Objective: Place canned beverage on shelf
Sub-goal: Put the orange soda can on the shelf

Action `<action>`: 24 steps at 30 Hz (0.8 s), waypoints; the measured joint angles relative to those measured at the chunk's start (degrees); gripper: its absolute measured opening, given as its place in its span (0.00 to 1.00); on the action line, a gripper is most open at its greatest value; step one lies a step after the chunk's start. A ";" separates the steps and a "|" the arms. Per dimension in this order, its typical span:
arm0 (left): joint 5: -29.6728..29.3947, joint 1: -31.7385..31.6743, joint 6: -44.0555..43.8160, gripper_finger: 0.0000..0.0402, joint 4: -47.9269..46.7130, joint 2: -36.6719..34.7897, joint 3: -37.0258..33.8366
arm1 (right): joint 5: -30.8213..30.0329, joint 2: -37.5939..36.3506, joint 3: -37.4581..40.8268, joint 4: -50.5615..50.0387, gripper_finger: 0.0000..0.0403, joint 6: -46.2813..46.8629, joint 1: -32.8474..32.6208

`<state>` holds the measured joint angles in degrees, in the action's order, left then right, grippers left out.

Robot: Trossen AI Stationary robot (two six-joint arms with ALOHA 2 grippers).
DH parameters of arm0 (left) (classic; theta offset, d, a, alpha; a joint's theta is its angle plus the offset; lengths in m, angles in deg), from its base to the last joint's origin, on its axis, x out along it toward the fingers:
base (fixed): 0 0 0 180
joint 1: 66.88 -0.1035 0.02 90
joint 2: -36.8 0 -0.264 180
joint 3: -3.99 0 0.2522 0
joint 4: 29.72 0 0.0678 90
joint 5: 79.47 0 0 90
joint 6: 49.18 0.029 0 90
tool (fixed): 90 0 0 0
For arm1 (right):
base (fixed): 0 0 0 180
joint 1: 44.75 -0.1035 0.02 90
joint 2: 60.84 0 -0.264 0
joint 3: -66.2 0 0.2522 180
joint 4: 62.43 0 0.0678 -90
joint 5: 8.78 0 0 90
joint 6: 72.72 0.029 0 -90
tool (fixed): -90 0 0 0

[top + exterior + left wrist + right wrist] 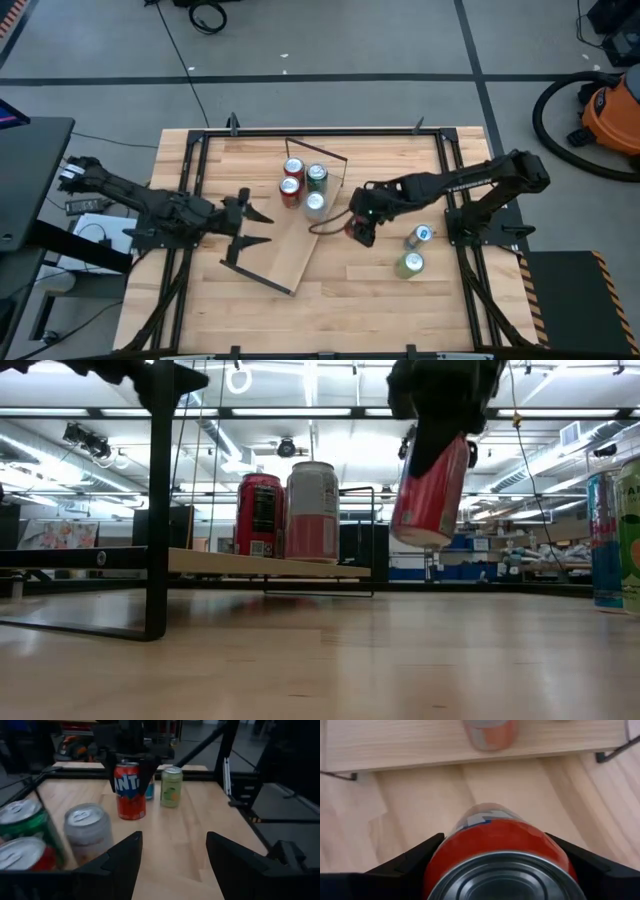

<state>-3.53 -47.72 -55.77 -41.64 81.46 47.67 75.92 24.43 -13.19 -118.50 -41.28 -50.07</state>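
We hold the orange can tilted in the right gripper, fingers clamped on it, lifted off the tabletop just beside the shelf; a loose grip could drop it. Four cans crowd the shelf's far end, so a careless approach may topple them; the left gripper, fingers apart, moves by the shelf.

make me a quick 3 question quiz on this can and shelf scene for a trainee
1. True or false: the right pincer holds the red can lifted off the table.
2. How many cans already stand on the shelf? A) two B) four C) six
3. Fill in: the left pincer moves at the shelf's near end, ____ and holding no can.

Key: 1 true. 2 B. 3 open.
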 joint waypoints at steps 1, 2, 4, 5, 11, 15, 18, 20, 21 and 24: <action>-0.01 0.21 0.82 0.58 2.49 1.81 0.00 | -0.40 0.00 -0.29 -0.15 0.79 0.40 -0.96; -0.01 0.35 1.81 0.58 5.00 3.46 0.03 | -0.93 0.00 -0.61 -0.21 0.79 0.72 -1.91; -0.01 0.35 3.23 0.58 8.99 6.22 0.05 | -1.33 0.00 -1.42 0.09 0.79 1.27 -3.66; -0.03 0.35 3.39 0.58 10.13 7.45 0.20 | -1.60 0.00 -1.84 0.27 0.79 1.41 -4.53; -0.44 0.32 3.28 0.58 11.09 15.08 4.62 | -4.13 0.00 -3.57 2.32 0.79 0.61 -8.69; -1.28 0.31 2.92 0.58 10.75 21.19 8.32 | -4.20 0.36 -3.80 4.49 0.79 -0.20 -9.94; -1.24 -0.35 2.62 0.62 10.82 25.47 11.19 | -4.18 1.04 -3.80 4.55 0.79 -0.92 -10.42; -1.28 -1.17 2.06 0.67 10.17 27.84 13.01 | -4.16 1.38 -3.80 4.43 0.79 -1.30 -10.62; -1.28 -1.62 1.56 0.69 10.25 28.97 13.83 | -4.18 1.49 -3.88 4.53 0.79 -1.54 -10.78; -0.32 -3.37 0.15 0.74 9.73 32.15 16.39 | -4.19 1.86 -5.19 4.33 0.79 -3.05 -11.59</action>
<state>-3.84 -51.10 -55.61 -31.91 113.61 64.05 71.73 26.30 -18.38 -114.17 -44.33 -61.66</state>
